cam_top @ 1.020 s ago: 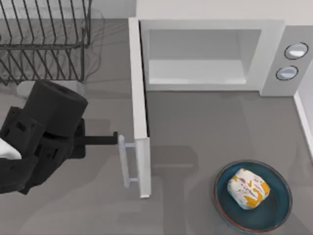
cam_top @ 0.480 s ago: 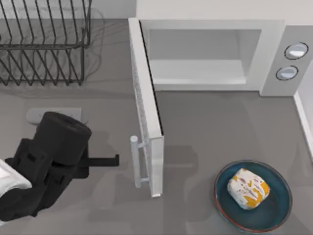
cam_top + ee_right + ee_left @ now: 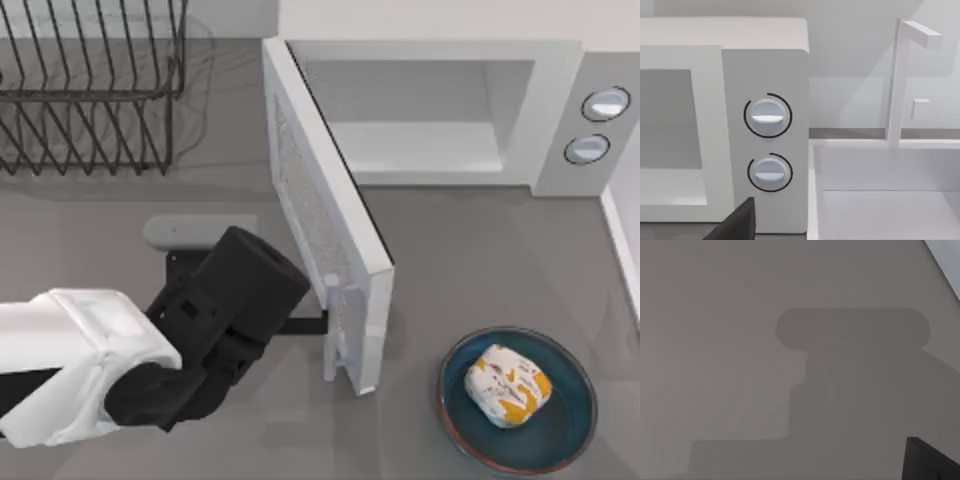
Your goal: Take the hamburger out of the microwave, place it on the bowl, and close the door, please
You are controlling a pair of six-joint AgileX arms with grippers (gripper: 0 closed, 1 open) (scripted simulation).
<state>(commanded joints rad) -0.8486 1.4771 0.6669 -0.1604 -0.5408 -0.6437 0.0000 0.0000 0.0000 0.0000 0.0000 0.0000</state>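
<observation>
Grey tabletop stretched under the microwave (image 3: 560,110), and the hamburger (image 3: 507,384) already sat in the bowl (image 3: 575,420) at the right. Only the door (image 3: 325,225) remained, standing half open, with the left gripper (image 3: 318,322) against its outer face by the handle (image 3: 331,335); I could not tell how wide its fingers stood.

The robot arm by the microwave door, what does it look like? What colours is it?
The left arm has a chunky white shell, then blocky matte black wrist parts with a round black cylinder on top. Its left gripper is thin, flat and black. No cables or markings are visible.
</observation>
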